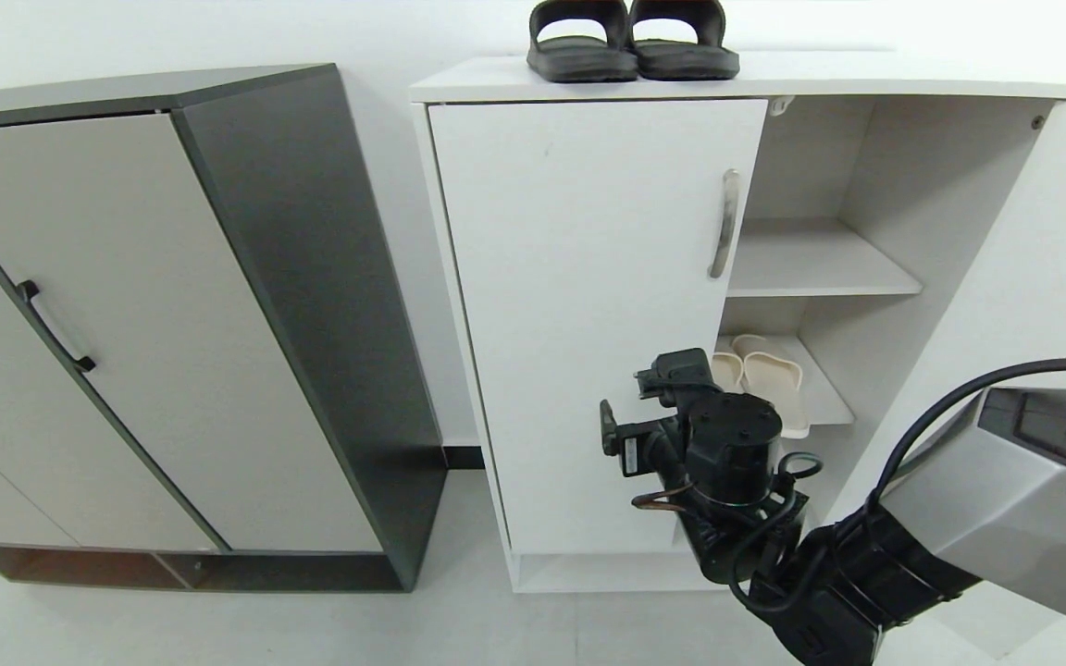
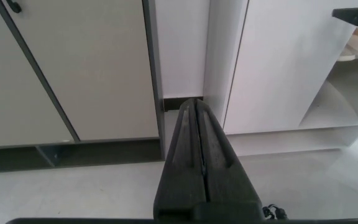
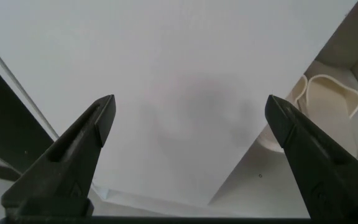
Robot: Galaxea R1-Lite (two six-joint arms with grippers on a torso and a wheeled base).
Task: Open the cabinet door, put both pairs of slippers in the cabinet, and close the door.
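At far left stands a grey cabinet, its door shut. Right of it, the left hand hangs low over the floor. Its fingers are pressed together with nothing between them, and it points toward the gap between the grey cabinet and the white cabinet.

The white cabinet's left door is shut, with its handle along the right edge. On the cabinet top, above that door, the black slippers sit side by side, well above both hands.

In front of the lower part of the left door, the right hand faces the panel with its fingers spread wide, holding nothing. Just right of it and farther in, the cream slippers lie as a pair on the lower shelf of the open right compartment, apart from the hand. An upper shelf runs above them. At far right, the right door stands swung open.
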